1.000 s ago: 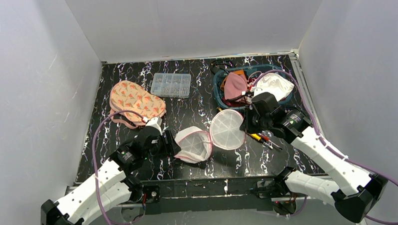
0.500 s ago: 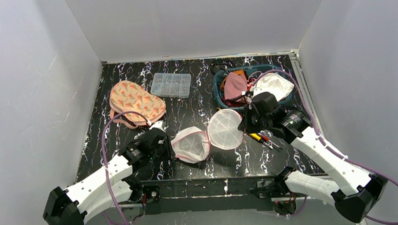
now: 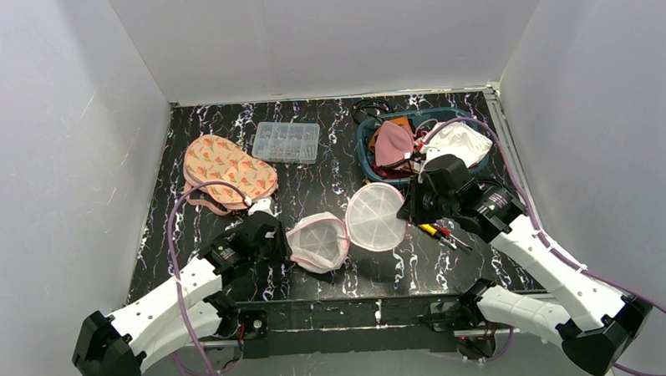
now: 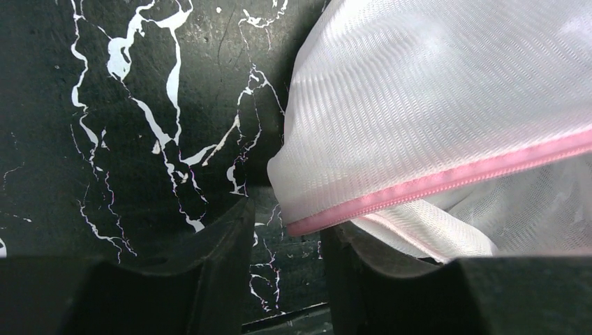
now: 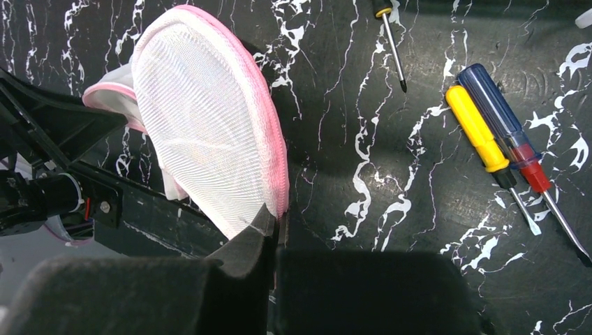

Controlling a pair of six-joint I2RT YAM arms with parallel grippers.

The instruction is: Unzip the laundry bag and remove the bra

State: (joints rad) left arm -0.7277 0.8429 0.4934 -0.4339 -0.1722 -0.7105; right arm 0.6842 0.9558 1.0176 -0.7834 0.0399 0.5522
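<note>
Two halves of the bag (image 3: 377, 218) are spread just nearward of the basket (image 3: 363, 149). Its rim (image 5: 274, 150) is clenched by the right gripper (image 5: 274, 222); the left gripper (image 4: 286, 230) is part open at the bag. Limp, light mesh is best taken at the rim.

One white mesh laundry bag (image 3: 348, 229) with pink trim lies at centre, spread into two round halves. One clear plastic compartment box (image 3: 286, 142) sits at upper centre. One peach patterned backpack lies at upper left. One teal basket (image 3: 363, 149) at upper right holds at least two garments, a pink one (image 3: 392, 142) and a white one (image 3: 462, 142). Three screwdrivers lie right of centre: yellow-handled (image 5: 478, 136), blue-handled (image 5: 506, 129) and a thin dark one (image 5: 391, 38). Two white-and-black robot arms fill the bottom: left arm (image 3: 182, 285) and right arm (image 3: 532, 248).
</note>
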